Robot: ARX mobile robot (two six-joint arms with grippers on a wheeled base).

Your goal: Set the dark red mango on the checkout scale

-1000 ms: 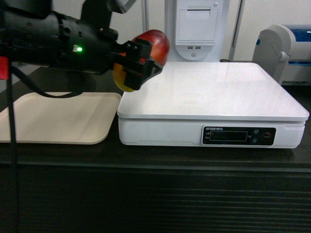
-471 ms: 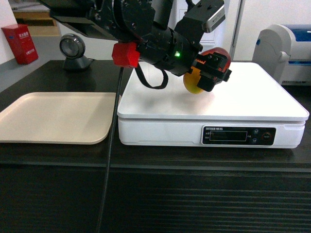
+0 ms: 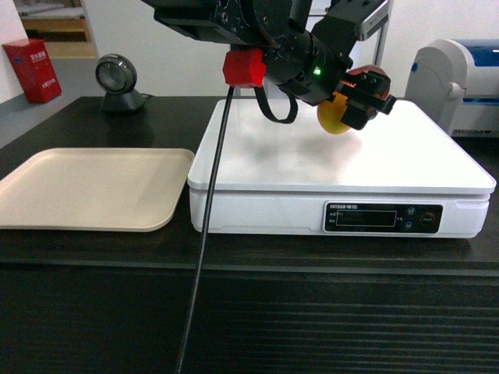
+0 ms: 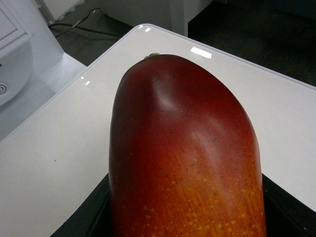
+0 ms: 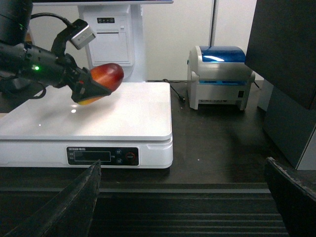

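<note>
Above the scale (image 3: 343,160) platform, the left gripper (image 3: 360,97) grips the dark red mango (image 3: 343,109), carried across from the beige tray (image 3: 93,187) side within 1 second; lowering and release remain. Right gripper fingers (image 5: 74,205): spread apart, idle.

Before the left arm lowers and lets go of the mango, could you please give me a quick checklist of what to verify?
1. Left gripper shut on the dark red mango: ok.
2. Mango over the scale platform, not the beige tray: ok.
3. Mango resting on the platform: not ok; in the right wrist view it hangs above the surface.
4. Landing spot bare: ok, nothing lies on the white platform beneath it.
5. Right gripper out of the way: ok, it sits in front of the checkout, jaws open.
6. Scale display reading: cannot tell.
</note>
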